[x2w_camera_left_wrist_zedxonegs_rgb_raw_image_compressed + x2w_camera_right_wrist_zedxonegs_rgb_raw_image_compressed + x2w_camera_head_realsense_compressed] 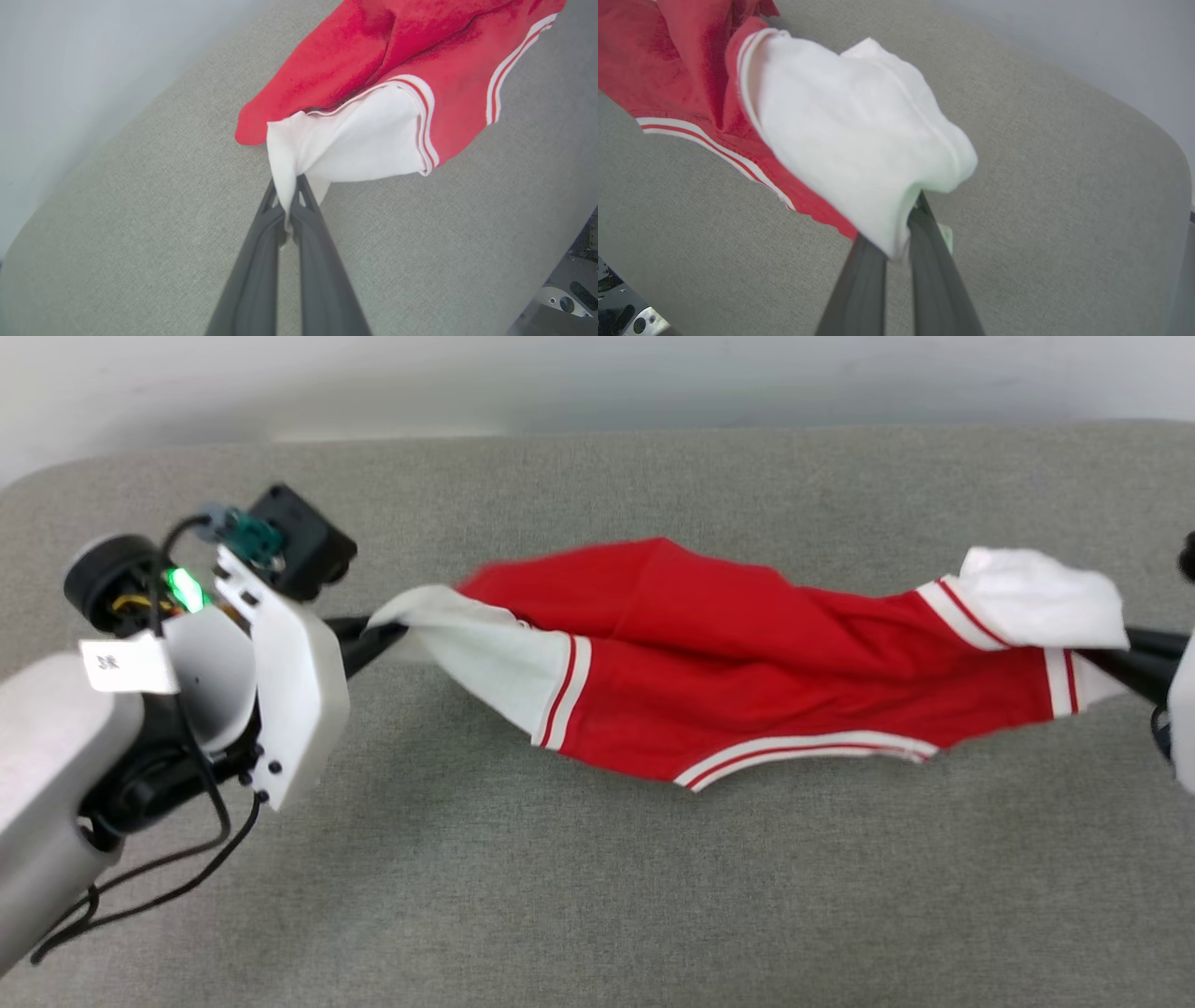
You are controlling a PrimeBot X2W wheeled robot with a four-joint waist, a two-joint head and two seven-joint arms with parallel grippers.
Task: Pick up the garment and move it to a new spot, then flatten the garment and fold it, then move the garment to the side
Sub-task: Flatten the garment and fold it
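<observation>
From the head view I see the garment stretched sideways between the two arms, over the middle of the grey fabric surface. Its red body is in the centre and it has one white sleeve at each end. In this view the left gripper is partly hidden behind its own wrist and the right gripper is cut by the picture's edge, so the jaws are hard to judge. The wrist views are clearer. In the left one, the dark fingers are closed on a pinch of white sleeve. In the right one, the fingers are closed on the other white sleeve, which bulges over their tips.
</observation>
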